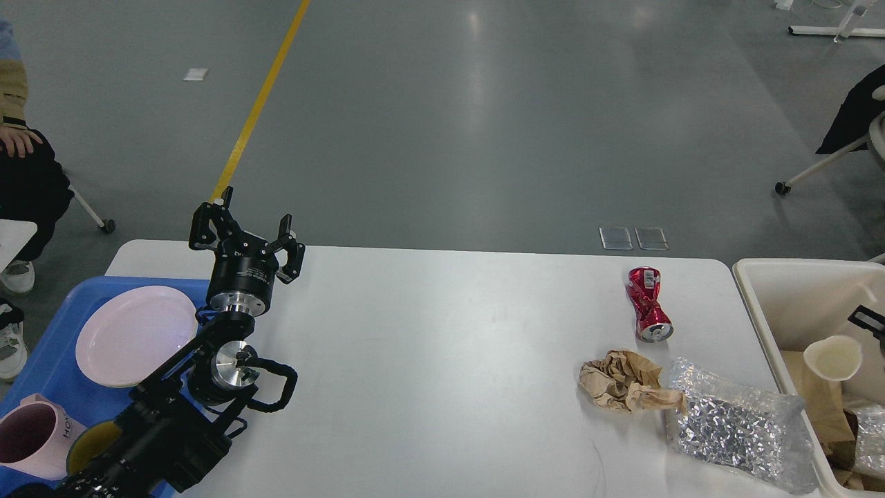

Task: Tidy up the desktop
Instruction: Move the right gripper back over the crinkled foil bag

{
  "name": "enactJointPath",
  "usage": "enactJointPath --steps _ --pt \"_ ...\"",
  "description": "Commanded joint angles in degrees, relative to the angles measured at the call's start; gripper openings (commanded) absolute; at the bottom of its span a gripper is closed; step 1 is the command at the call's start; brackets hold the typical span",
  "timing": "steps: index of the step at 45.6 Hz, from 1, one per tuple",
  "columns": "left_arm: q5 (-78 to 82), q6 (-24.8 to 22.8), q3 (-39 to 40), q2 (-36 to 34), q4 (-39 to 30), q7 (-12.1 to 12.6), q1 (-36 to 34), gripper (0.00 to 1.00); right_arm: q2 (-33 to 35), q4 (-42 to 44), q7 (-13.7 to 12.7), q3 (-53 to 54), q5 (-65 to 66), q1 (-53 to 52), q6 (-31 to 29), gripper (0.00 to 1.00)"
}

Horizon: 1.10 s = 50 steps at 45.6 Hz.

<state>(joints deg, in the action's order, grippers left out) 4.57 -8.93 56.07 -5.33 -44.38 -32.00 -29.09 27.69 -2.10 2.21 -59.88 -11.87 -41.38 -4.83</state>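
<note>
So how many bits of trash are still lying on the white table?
3: a crushed red can near the far right edge of the desktop, a crumpled brown paper nearer me, and a shiny plastic bag touching the paper's right side. More lies in the beige bin.

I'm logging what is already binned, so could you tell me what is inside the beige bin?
The beige bin holds a cream cup, brown paper and clear plastic; anything beneath them is hidden.
</note>
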Motion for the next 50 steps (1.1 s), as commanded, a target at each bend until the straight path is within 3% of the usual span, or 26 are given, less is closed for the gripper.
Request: enactJointPath --steps 1,9,20,27,37,44,50 --pt "0.0 0.05 0.0 -0.03 0.0 0.01 0.0 0.96 0.52 -2.55 0.16 0.03 0.09 -2.73 -0.18 1.0" --pt "0.0 0.05 0.0 -0.03 0.0 0.01 0.0 0.96 4.47 -12.99 0.51 -0.14 0.27 -12.48 -0.88 1.0" --pt "0.0 -0.04 0.0 0.06 0.0 0.01 0.0 0.96 10.54 -44.54 0.51 -0.85 8.69 -42.62 -9.13 1.0" --pt "0.0 0.05 0.0 0.06 0.0 0.01 0.0 0.96 10.55 -61.51 0.6 -2.87 16.34 -59.15 -16.43 1.0" --pt "0.0 0.05 0.0 -0.03 0.0 0.01 0.0 0.96 8.09 -82.16 0.51 -6.29 19.25 -74.19 -18.29 1.0" --pt "0.0 0.05 0.0 0.06 0.0 0.01 0.0 0.96 6.41 -84.82 0.51 -7.61 19.34 -75.87 -17.85 1.0" --pt "0.0 -0.04 0.0 0.06 0.0 0.01 0.0 0.96 6.77 -83.33 0.6 -7.97 19.52 -70.51 -17.06 1.0"
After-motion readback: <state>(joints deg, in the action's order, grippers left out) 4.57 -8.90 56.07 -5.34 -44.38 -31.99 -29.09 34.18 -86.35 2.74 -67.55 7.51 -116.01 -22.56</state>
